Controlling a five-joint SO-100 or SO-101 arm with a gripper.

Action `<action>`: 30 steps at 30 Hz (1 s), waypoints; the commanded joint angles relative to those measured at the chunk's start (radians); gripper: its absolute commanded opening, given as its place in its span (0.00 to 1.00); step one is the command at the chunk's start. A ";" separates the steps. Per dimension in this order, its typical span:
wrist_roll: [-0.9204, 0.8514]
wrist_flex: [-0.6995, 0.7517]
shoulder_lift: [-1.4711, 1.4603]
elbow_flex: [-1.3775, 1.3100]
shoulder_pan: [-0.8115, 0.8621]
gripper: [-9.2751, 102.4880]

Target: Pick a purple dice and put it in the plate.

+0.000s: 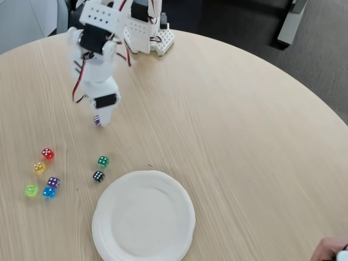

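A tiny purple dice (97, 120) with white pips sits at the tip of my white gripper (101, 118), which is shut on it. The gripper hangs over the left part of the table, up and to the left of the plate. The plate (144, 216) is a large white paper disc near the front edge, with nothing on it. A second purple die (53, 182) lies on the table at the left, among other dice.
Loose dice lie left of the plate: red (48, 154), yellow (39, 167), lime (31, 190), blue (49, 192), green (103, 161) and black (98, 176). The arm's base (147, 32) stands at the table's far edge. A person's hand (330, 251) shows at the bottom right corner.
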 commanded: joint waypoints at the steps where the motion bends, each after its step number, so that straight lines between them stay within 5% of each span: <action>1: 0.003 0.000 0.100 -0.015 -0.032 0.08; 14: 0.112 0.003 0.422 0.002 -0.370 0.08; 30: 0.213 -0.017 0.422 -0.015 -0.753 0.08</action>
